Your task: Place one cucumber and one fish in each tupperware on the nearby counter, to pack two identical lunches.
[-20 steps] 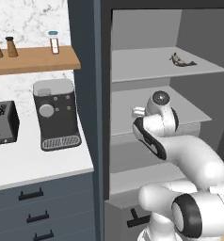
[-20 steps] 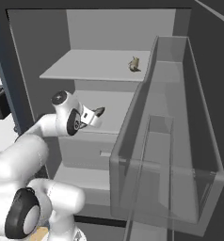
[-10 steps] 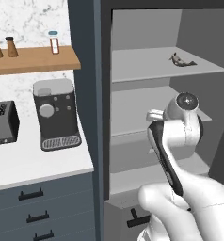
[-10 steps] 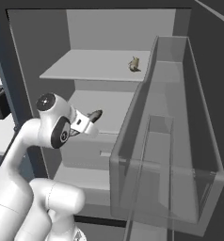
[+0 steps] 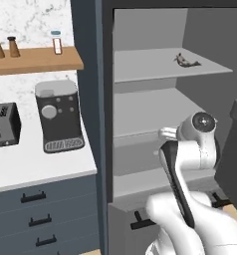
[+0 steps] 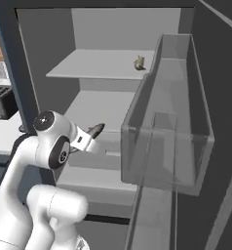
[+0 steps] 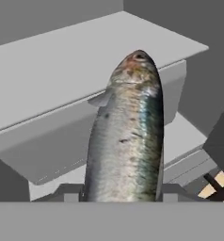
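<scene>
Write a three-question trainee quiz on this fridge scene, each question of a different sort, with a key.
1. True or false: the gripper is shut on a fish.
2. Multiple choice: where does the second fish lie? A) on the top fridge shelf; B) on the counter; C) in the door bin.
3. Fill in: on the counter, the appliance right of the toaster is a ____.

Key: 1 true; 2 A; 3 coffee machine.
</scene>
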Robot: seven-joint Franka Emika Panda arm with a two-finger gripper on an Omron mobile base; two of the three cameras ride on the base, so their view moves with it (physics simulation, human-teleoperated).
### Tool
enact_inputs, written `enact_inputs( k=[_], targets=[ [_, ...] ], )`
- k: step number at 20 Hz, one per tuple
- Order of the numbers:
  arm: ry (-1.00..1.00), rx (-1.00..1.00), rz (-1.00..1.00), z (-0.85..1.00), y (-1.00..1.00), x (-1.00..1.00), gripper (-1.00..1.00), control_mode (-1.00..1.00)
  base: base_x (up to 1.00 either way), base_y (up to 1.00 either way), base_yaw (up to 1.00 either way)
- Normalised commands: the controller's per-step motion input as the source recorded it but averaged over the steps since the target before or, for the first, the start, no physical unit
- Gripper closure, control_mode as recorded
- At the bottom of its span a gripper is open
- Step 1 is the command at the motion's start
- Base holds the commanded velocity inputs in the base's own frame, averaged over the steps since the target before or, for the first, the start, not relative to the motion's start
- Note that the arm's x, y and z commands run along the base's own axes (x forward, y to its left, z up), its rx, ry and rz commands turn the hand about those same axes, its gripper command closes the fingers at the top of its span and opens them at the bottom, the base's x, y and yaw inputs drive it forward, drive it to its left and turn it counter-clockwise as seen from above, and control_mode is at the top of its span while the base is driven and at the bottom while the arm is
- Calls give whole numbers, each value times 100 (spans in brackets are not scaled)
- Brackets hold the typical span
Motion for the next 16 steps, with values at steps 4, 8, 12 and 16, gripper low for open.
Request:
enact_inputs(
  k=[4,8,12,16],
  targets=[
    [0,0,0,0,0,0,100,100,-100,44,1],
    [0,0,0,0,0,0,100,100,-85,98,11],
    [0,0,0,0,0,0,100,100,-23,100,14],
    [0,0,0,0,0,0,100,100,-3,100,13]
  ],
)
